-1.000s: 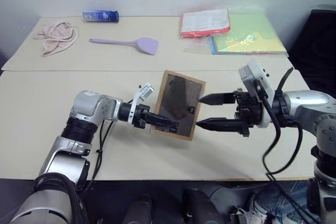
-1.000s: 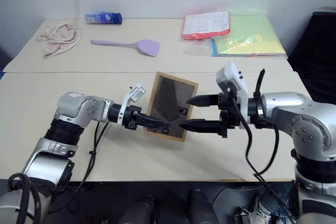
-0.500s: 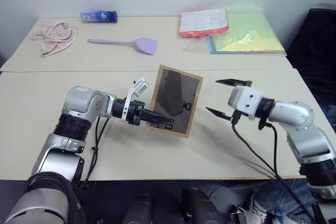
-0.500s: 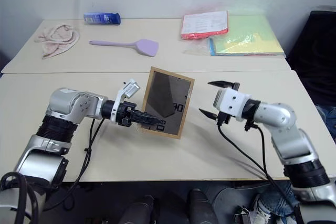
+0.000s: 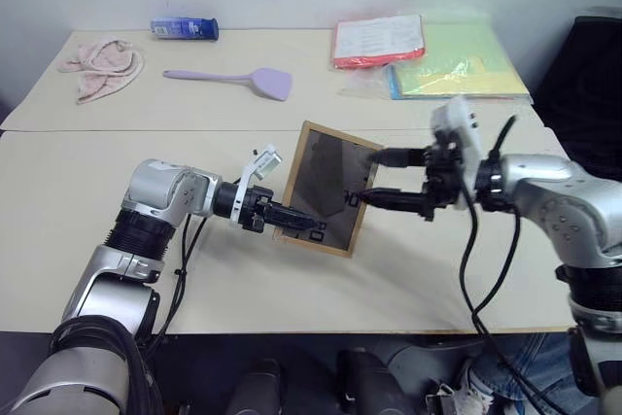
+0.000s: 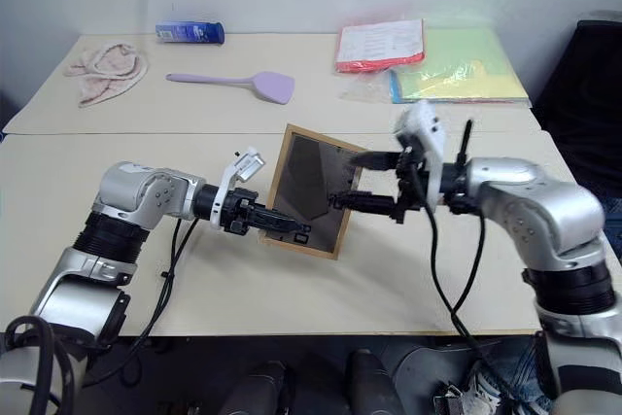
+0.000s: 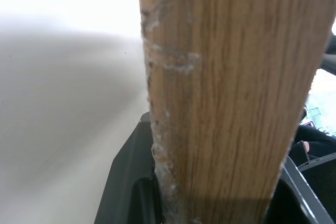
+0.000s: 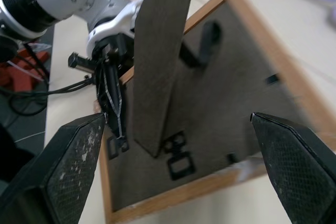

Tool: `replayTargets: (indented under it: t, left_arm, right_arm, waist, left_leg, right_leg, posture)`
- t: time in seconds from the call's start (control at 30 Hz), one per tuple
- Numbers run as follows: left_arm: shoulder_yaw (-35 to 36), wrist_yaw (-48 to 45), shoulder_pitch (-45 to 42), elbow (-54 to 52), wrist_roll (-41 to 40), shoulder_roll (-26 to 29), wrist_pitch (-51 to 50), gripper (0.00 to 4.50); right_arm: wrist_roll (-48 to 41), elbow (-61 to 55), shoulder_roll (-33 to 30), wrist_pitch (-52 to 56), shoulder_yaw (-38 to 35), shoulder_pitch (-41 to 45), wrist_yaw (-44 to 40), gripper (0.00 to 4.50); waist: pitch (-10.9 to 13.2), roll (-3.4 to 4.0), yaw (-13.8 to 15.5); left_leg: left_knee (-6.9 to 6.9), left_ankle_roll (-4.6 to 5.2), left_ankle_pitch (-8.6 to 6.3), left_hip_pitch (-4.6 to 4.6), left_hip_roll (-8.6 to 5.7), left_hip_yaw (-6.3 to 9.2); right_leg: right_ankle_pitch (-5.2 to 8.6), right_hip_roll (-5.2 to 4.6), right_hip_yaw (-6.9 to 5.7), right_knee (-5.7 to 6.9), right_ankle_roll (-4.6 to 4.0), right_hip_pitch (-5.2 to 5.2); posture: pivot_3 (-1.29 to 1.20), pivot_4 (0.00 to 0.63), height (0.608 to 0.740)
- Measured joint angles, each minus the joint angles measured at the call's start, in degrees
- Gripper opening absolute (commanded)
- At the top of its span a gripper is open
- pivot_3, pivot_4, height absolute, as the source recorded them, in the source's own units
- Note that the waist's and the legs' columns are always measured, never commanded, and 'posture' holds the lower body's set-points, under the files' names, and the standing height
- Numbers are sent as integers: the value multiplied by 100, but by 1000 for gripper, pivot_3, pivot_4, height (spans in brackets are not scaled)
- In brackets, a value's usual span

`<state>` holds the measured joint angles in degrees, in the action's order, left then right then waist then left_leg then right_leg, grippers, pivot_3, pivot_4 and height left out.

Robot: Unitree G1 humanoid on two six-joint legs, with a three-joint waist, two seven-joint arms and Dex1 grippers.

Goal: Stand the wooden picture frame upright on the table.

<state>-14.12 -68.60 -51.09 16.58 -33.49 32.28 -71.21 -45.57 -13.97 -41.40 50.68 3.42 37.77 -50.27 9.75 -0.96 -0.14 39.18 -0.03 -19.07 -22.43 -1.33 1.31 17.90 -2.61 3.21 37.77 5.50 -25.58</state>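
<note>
Judging the picture frame (image 5: 328, 189) light and stiff, I had the left gripper (image 5: 292, 223) pinching its wooden edge, right gripper (image 5: 381, 178) spread wide by the hinged stand (image 8: 157, 61).

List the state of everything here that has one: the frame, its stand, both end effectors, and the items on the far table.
Wooden picture frame: tilted, held off the table, back panel showing.
Grey easel stand: swung out.
Left end effector: shut on frame's edge.
Right end effector: open, at the frame's back.
Lilac spatula: lying flat.
Pink cloth: crumpled.
Red folder: flat.
</note>
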Motion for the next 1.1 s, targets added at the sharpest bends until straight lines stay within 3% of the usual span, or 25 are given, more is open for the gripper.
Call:
replayTargets:
  t: [0.2, 0.47, 0.7, 0.83, 0.9, 1.03, 1.1]
  left_arm:
    - [0, -29, -1, 31, 4, -5, 76, 1254]
    - [-44, -163, -41, 197, 13, -84, 215, 1254]
    - [-24, -101, -110, 356, 64, -63, 207, 1254]
    - [-24, -107, -112, 332, 59, -37, 179, 1254]
    - [-24, -109, -112, 271, 55, -34, 132, 1254]
    - [-9, -126, -161, 208, 16, -26, 34, 1254]
    - [-2, -138, -202, 201, -2, -33, -12, 1254]
  right_arm:
    - [-666, -805, 147, 493, -69, 8, -58, 4500]
    - [-1043, -1192, -129, 769, -530, -238, 125, 4500]
    - [770, -1261, -1453, -546, -310, -1273, -213, 4500]
    - [1941, -980, -1651, -2105, -374, -1784, -291, 4500]
    - [3226, -368, -1561, -3823, -251, -1798, 167, 4500]
    - [5959, 1394, -1183, -7686, 407, -1117, 1860, 4500]
    - [7035, 1984, -1045, -8808, 676, -720, 2761, 4500]
  waist:
    - [1, 1, 1]
    - [1, 0, 8]
    - [2, -1, 11]
    - [2, -3, -8]
    - [2, -3, -14]
    - [4, 0, -53]
    - [5, 1, -69]
  left_leg:
    - [2, 0, 0, 0, 1, 2]
    - [2, 1, -1, 0, 0, 2]
    - [1, 6, -3, 1, -2, -6]
    - [2, 5, -3, 7, -2, -18]
    - [2, 5, -3, 14, -3, -28]
    - [0, -1, 1, 19, -2, -40]
    - [0, -5, 3, 18, -1, -40]
  right_leg:
    - [0, 0, -3, -1, 0, 0]
    - [0, -1, -3, -2, 0, 1]
    - [0, 4, 1, -3, 0, 0]
    - [0, 7, 10, -1, 1, 1]
    - [0, 10, 18, -3, 1, -1]
    - [0, 16, 18, 5, 1, -12]
    - [0, 18, 19, 13, 1, -15]
  posture:
    - [0, 150, 740]
    - [0, 150, 740]
    - [0, 150, 740]
    - [0, 150, 740]
    - [0, 150, 740]
    - [0, 150, 740]
    - [0, 150, 740]
